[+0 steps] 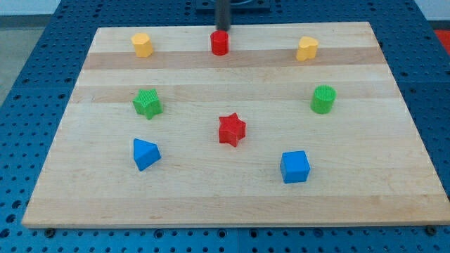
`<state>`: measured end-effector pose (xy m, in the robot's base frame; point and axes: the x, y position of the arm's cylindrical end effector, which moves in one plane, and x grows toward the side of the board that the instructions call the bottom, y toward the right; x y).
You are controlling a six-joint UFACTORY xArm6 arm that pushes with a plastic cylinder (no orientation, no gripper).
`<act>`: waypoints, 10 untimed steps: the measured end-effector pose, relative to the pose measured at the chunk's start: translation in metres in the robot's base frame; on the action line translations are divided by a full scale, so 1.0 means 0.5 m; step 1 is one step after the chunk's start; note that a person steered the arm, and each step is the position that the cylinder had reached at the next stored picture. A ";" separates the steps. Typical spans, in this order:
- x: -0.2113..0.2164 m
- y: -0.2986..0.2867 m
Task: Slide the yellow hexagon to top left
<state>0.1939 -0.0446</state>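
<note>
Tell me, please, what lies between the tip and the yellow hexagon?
In the camera view only bare board lies between my tip, just above the red cylinder, and the yellow hexagon.

Table [211, 204]: light wood board, on blue perforated base [28, 84].
Red cylinder [220, 43]: top ctr of frame.
Yellow heart-like block [306, 48]: upper right.
Green star [148, 103]: mid left.
Green cylinder [323, 99]: mid right.
Red star [231, 130]: ctr.
Blue triangular block [145, 154]: lower left.
Blue cube [294, 166]: lower right.
All blocks well apart, none touching.
</note>
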 end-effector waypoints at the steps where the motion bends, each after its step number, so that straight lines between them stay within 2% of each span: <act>1: 0.000 0.000; 2: 0.068 -0.013; 3: 0.100 -0.022; 4: 0.100 -0.038; 6: 0.100 -0.162; 8: 0.138 -0.223; 9: 0.138 -0.290; 10: 0.138 -0.302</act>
<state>0.2630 -0.1955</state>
